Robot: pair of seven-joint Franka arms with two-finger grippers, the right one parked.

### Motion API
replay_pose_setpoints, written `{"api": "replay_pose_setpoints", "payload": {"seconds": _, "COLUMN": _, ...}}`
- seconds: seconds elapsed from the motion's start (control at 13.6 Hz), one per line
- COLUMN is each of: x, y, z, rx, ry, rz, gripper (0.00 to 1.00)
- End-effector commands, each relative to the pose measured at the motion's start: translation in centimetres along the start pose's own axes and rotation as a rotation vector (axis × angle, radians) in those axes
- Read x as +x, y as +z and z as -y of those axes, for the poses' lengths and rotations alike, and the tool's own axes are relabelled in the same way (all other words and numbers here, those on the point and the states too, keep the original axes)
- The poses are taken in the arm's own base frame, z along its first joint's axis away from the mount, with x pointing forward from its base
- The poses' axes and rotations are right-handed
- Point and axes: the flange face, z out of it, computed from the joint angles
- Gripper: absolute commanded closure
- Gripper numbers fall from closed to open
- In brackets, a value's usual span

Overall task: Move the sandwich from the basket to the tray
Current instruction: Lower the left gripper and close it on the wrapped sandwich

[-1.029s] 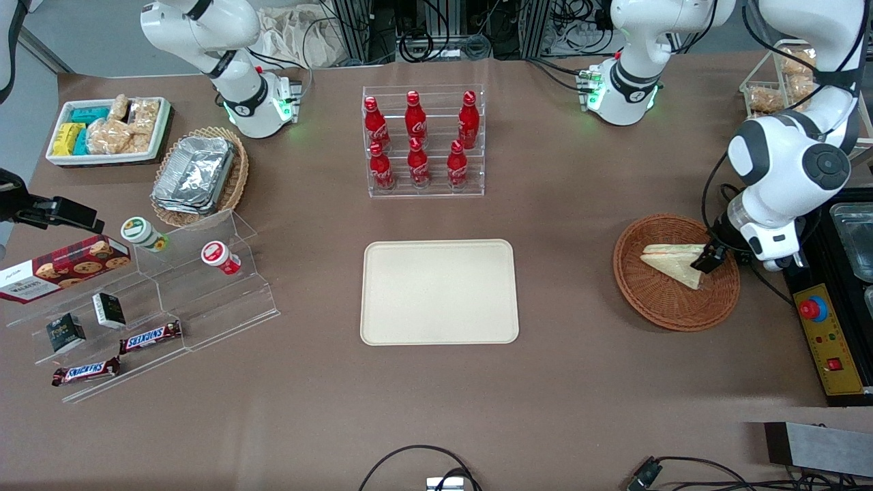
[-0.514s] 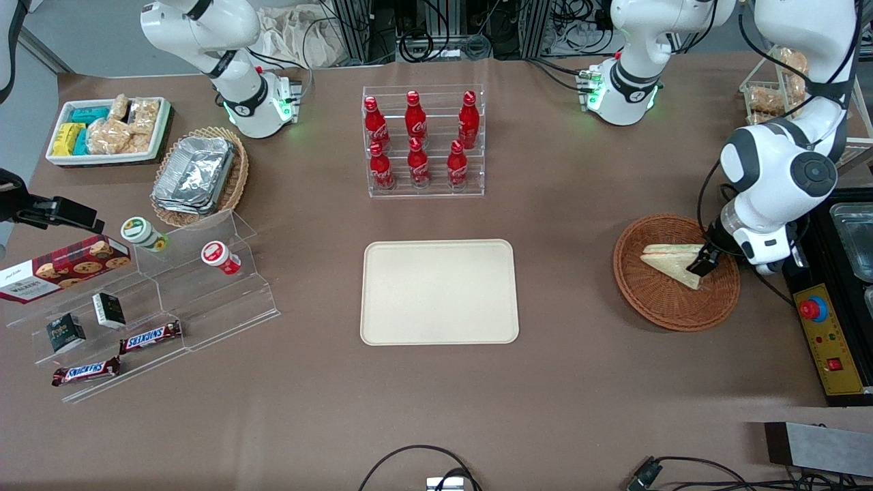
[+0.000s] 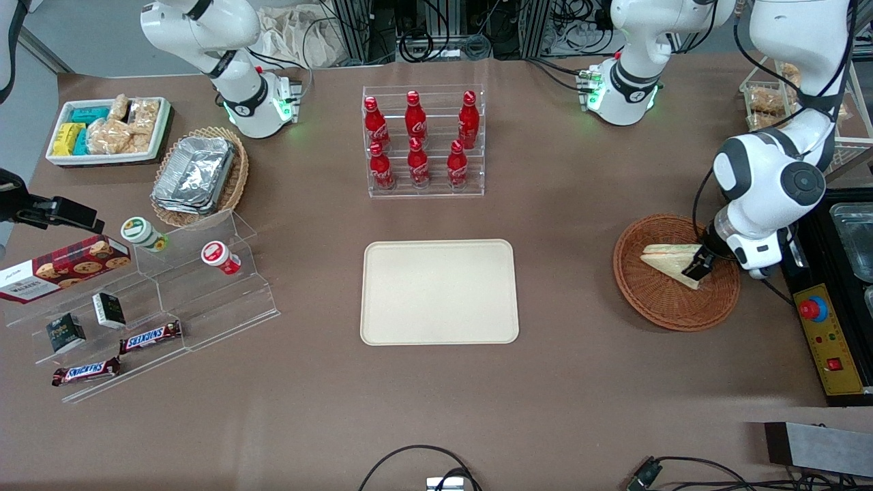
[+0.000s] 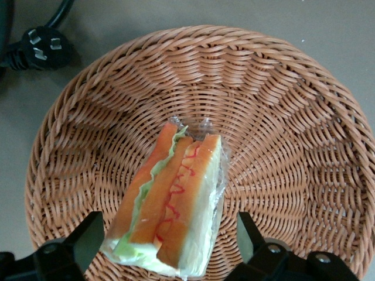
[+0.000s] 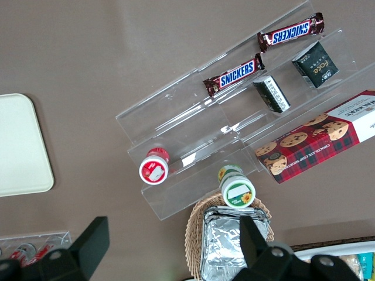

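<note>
The sandwich (image 3: 667,260) (image 4: 170,202), a wrapped white-bread triangle with orange, red and green filling, lies in the round reddish-brown wicker basket (image 3: 655,300) (image 4: 293,117) toward the working arm's end of the table. My gripper (image 3: 697,264) (image 4: 169,240) hangs low over the basket, open, one finger (image 4: 88,237) on each side of the sandwich's wide end with a gap to the wrapper. The cream-beige tray (image 3: 439,292) lies flat mid-table, with nothing on it.
A clear rack of red cola bottles (image 3: 423,143) stands farther from the front camera than the tray. A control box with a red button (image 3: 825,337) sits beside the basket. Tiered acrylic shelves with snacks (image 3: 136,300) and a tan basket of foil containers (image 3: 198,174) are toward the parked arm's end.
My gripper has moved a little straight down over the basket, bringing its fingers around the sandwich's end. The sandwich has not moved.
</note>
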Motion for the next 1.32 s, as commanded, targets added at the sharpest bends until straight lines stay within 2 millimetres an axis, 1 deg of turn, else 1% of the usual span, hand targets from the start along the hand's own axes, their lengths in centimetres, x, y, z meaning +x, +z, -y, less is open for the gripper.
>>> {"api": "replay_pose_setpoints", "payload": {"seconds": 0.0, "x": 0.0, "y": 0.2, "z": 0.1, "rx": -0.016, "ry": -0.008, "rz": -0.003, "gripper": 0.11}}
{"api": "replay_pose_setpoints", "payload": {"seconds": 0.15, "x": 0.0, "y": 0.2, "z": 0.1, "rx": -0.015, "ry": -0.006, "rz": -0.002, "gripper": 0.64}}
{"api": "replay_pose_setpoints", "payload": {"seconds": 0.22, "x": 0.0, "y": 0.2, "z": 0.1, "rx": -0.015, "ry": -0.006, "rz": -0.002, "gripper": 0.83}}
{"api": "replay_pose_setpoints", "payload": {"seconds": 0.29, "x": 0.0, "y": 0.2, "z": 0.1, "rx": -0.015, "ry": -0.006, "rz": -0.002, "gripper": 0.97}}
{"api": "replay_pose_setpoints", "payload": {"seconds": 0.37, "x": 0.0, "y": 0.2, "z": 0.1, "rx": -0.015, "ry": -0.006, "rz": -0.002, "gripper": 1.00}}
{"api": "replay_pose_setpoints", "payload": {"seconds": 0.59, "x": 0.0, "y": 0.1, "z": 0.1, "rx": -0.014, "ry": -0.006, "rz": -0.001, "gripper": 1.00}}
{"api": "replay_pose_setpoints", "payload": {"seconds": 0.81, "x": -0.7, "y": -0.6, "z": -0.4, "rx": -0.001, "ry": 0.041, "rz": 0.013, "gripper": 1.00}}
{"api": "replay_pose_setpoints", "payload": {"seconds": 1.03, "x": -1.1, "y": -3.1, "z": -0.6, "rx": 0.001, "ry": 0.128, "rz": 0.030, "gripper": 1.00}}
{"api": "replay_pose_setpoints", "payload": {"seconds": 1.25, "x": -1.3, "y": -6.7, "z": -1.0, "rx": 0.002, "ry": 0.215, "rz": 0.048, "gripper": 1.00}}
